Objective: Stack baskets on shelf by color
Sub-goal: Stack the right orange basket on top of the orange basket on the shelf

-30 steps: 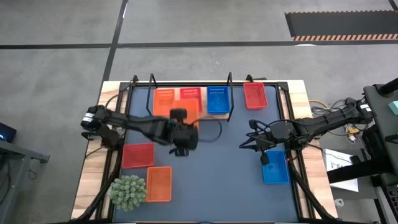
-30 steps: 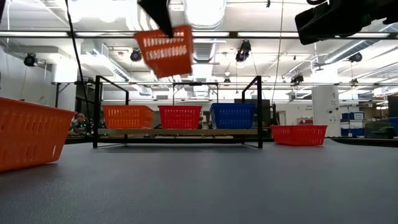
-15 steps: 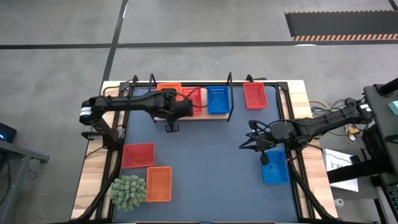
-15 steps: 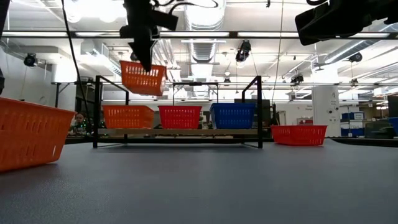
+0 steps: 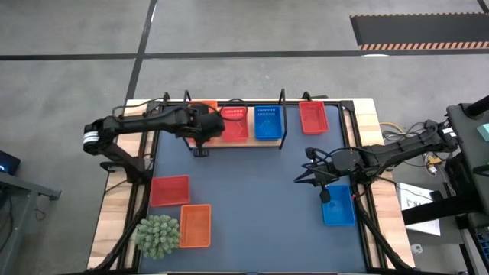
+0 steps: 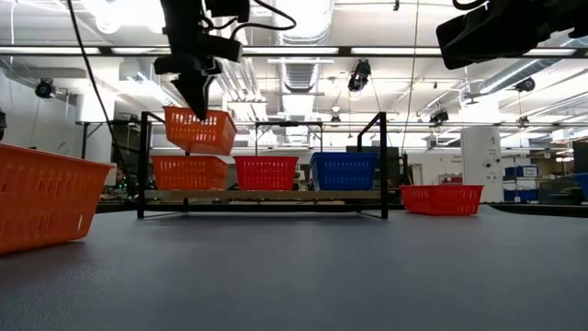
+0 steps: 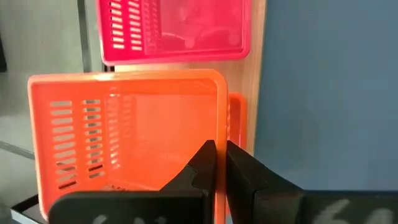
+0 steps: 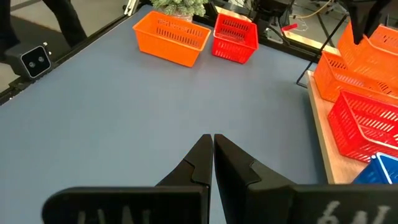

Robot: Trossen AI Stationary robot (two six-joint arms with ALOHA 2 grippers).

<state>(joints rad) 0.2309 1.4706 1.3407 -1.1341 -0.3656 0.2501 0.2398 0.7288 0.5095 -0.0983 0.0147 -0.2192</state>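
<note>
My left gripper (image 5: 200, 131) (image 6: 193, 99) is shut on an orange basket (image 6: 200, 131) (image 7: 124, 137) and holds it in the air just above the orange basket (image 6: 188, 172) standing on the left end of the shelf (image 6: 266, 195). A red basket (image 5: 234, 122) and a blue basket (image 5: 267, 122) stand beside it on the shelf board. My right gripper (image 5: 321, 182) (image 8: 211, 149) is shut and touches nothing; it hovers over the mat's right side, next to a blue basket (image 5: 338, 205). My left gripper pinches the held orange basket's short wall on the side toward the table's near edge (image 7: 219, 140), one finger (image 7: 200, 165) inside the basket and one (image 7: 245, 168) outside. The fingers come from above, pointing down. The basket hangs lifted clear and nearly level over the shelf's orange basket.
A red basket (image 5: 313, 117) sits right of the shelf frame. On the dark-blue mat (image 5: 260, 206) lie a red basket (image 5: 170, 190) and an orange basket (image 5: 195, 225), with a green plant ball (image 5: 158, 235) at the near left. The shelf's black upright loops (image 6: 144, 165) flank the baskets.
My left gripper has carried the orange basket from over the mat's middle toward the far-left, to above the shelf's orange basket, and has come down. The basket, tilted a second ago, now hangs nearly level. My right arm has kept still.
</note>
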